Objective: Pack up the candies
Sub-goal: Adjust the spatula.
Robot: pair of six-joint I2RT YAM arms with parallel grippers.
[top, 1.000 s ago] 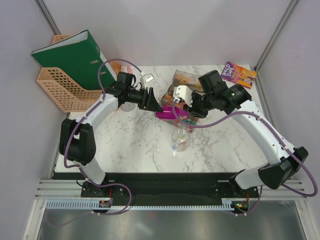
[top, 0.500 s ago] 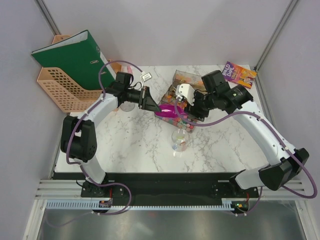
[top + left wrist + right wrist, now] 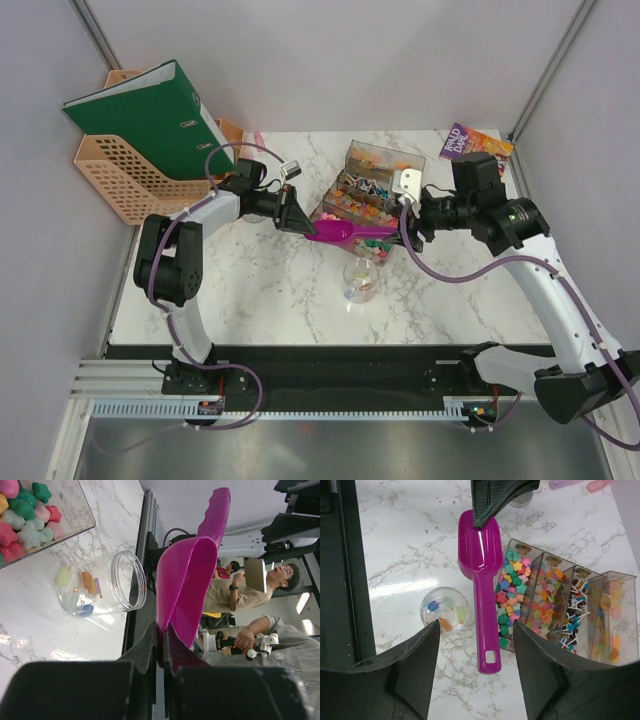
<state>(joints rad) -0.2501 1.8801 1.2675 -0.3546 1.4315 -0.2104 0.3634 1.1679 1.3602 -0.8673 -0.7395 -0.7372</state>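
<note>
**Right gripper (image 3: 406, 215) lets go and backs away as left gripper (image 3: 299, 219) takes the scoop (image 3: 481, 555)**

Since a second ago the right arm has pulled back toward its own side of the table (image 3: 250, 290). It has left the purple scoop it was crowding beside the trays (image 3: 620, 576). Its fingers now stand wide apart and hold nothing. In the right wrist view they frame the scoop's handle without touching it. The forearm reaches in from the right, with the wrist level and pointing left at the trays.

Meanwhile the left gripper, which stood open a second ago, has closed narrowly on the front lip of the scoop's bowl. The left arm stretches forward and to the right, with its elbow bent near the orange basket (image 3: 110, 180) and the green binder (image 3: 140, 115). Its gripper points toward the right arm.

The scoop is held in the air above the near edge of the trays, handle toward the right gripper. Its handle does not rest on the table.

The candies (image 3: 512, 587) sit mostly in the trays' compartments, sorted as stars, wrapped pieces and sticks. A few more lie at the bottom of the small clear jar (image 3: 445, 611). The jar stands upright on the marble just in front of the scoop. A book (image 3: 472, 143) lies at the far right corner.
</note>
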